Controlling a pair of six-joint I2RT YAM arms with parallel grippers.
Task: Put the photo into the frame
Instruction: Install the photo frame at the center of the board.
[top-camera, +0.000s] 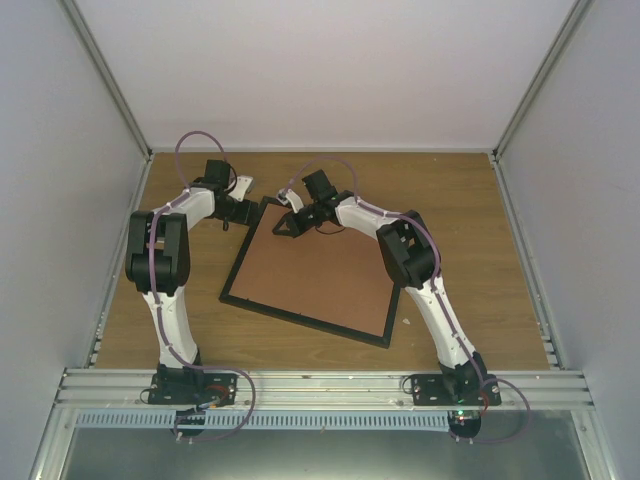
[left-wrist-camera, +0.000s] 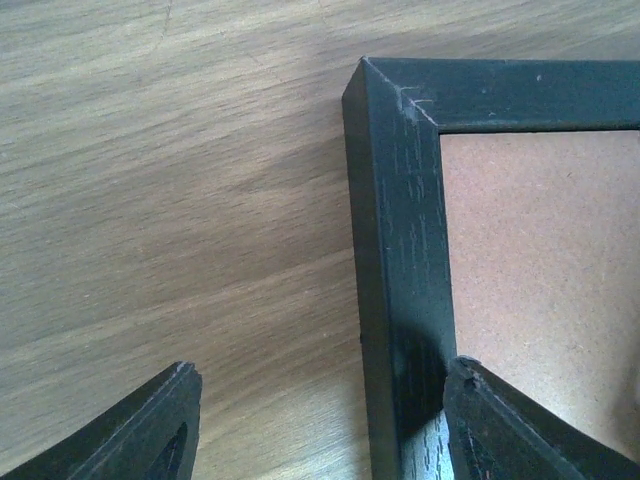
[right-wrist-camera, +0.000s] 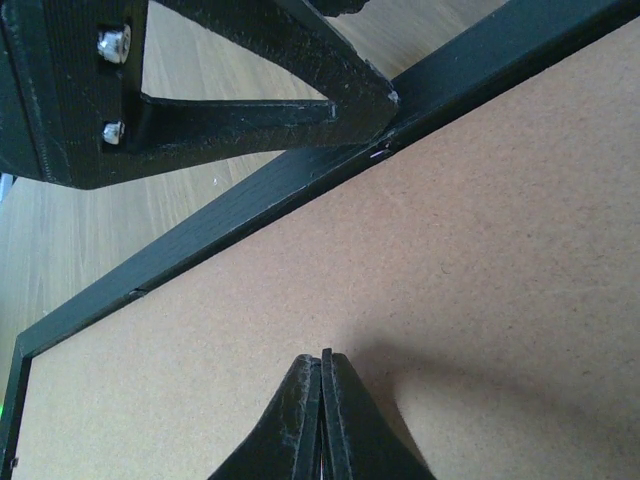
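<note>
The black frame (top-camera: 300, 319) lies flat on the table, slightly turned, with a brown backing board (top-camera: 315, 275) filling it. The photo is hidden. My left gripper (top-camera: 250, 215) is at the frame's far left corner. In the left wrist view it (left-wrist-camera: 325, 370) is open and straddles the left rail (left-wrist-camera: 400, 250), with one finger outside over the wood and the other at the rail's inner edge. My right gripper (top-camera: 283, 228) hovers just over the board near the far rail. In the right wrist view it (right-wrist-camera: 322, 355) is shut with nothing in it.
The wooden table (top-camera: 470, 250) is walled in white on three sides, with a metal rail (top-camera: 320, 385) along the near edge where the arm bases sit. In the right wrist view, a left finger (right-wrist-camera: 330, 90) rests against the frame rail (right-wrist-camera: 250, 205), close to my right gripper.
</note>
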